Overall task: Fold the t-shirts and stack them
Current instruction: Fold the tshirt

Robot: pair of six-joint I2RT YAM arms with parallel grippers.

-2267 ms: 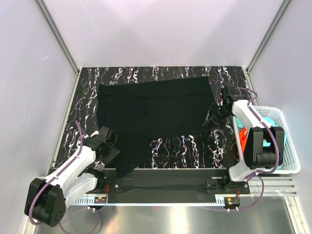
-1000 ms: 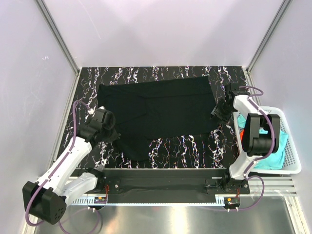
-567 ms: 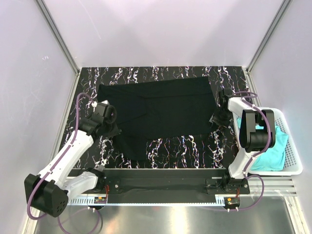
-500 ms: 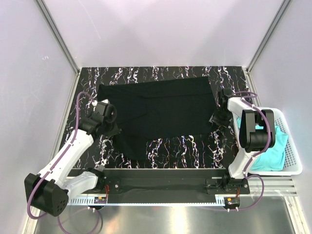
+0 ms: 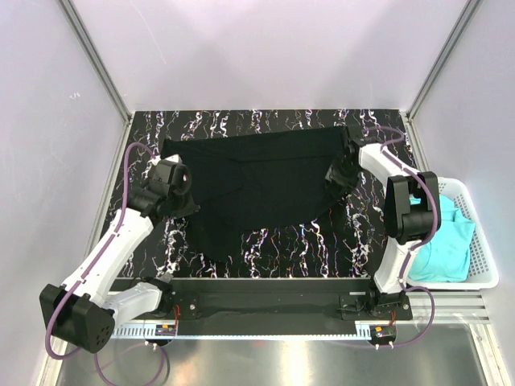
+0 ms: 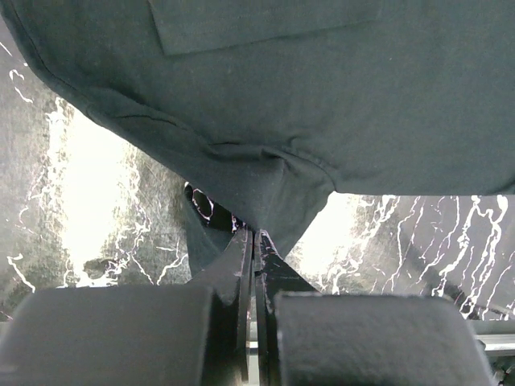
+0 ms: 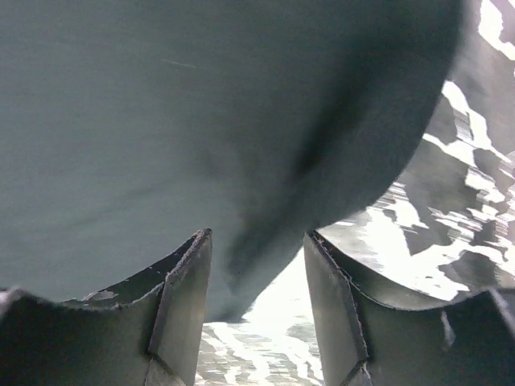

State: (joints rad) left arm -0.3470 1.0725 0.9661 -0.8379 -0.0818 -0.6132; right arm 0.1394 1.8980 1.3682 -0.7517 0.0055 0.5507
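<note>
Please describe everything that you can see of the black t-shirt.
The black t-shirt is a large, plain, soft cloth, spread mostly flat on the marbled table, towards its far side. Its near edge is uneven. The left gripper is shut on a puckered edge at its left; cloth reaches between the parted fingers of the right gripper.

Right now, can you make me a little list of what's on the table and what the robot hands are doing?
black t-shirt: spread on the table, partly rumpled
left gripper: shut on its left edge
right gripper: at its right edge, fingers apart, grip unclear
basket: right of the table, holds a turquoise t-shirt
</note>
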